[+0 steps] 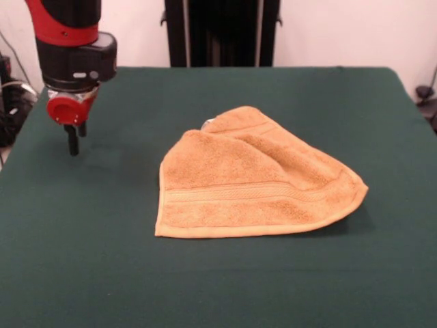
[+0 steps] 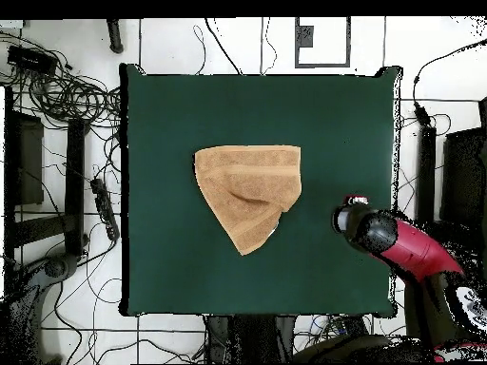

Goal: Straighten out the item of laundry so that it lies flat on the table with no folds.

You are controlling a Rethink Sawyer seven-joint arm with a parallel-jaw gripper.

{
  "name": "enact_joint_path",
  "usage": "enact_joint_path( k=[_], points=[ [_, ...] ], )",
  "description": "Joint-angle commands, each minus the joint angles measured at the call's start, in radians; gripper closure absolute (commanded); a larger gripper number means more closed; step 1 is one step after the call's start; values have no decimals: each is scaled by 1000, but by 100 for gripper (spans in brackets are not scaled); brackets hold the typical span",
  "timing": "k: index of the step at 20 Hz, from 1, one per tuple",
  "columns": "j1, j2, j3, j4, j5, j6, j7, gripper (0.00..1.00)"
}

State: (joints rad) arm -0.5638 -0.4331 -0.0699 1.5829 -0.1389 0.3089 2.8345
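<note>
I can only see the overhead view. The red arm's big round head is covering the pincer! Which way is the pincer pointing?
Observer: In the front view the pincer points straight down, low over the table, off to one side of the washcloth.
Operator: From above the washcloth looks like a flat triangle. Is it flat?
Observer: No. A flap is folded over the top with a soft crease, and one side of it sits raised off the table, with a dark shadow underneath.
</note>
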Motion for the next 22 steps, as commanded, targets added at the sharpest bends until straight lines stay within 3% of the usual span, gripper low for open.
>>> enact_joint_path(
  k=[1,8,12,17,22],
  points=[
    [41,13,-11,-72,-133,59,-155,0],
    [-6,0,44,-118,-178,122,-174,0],
    [-26,-38,98,-113,-219,175,-242,0],
    [-62,-121,216,-94,-276,220,-393,0],
    [-114,-203,363,-100,-351,311,-639,0]
  ],
)
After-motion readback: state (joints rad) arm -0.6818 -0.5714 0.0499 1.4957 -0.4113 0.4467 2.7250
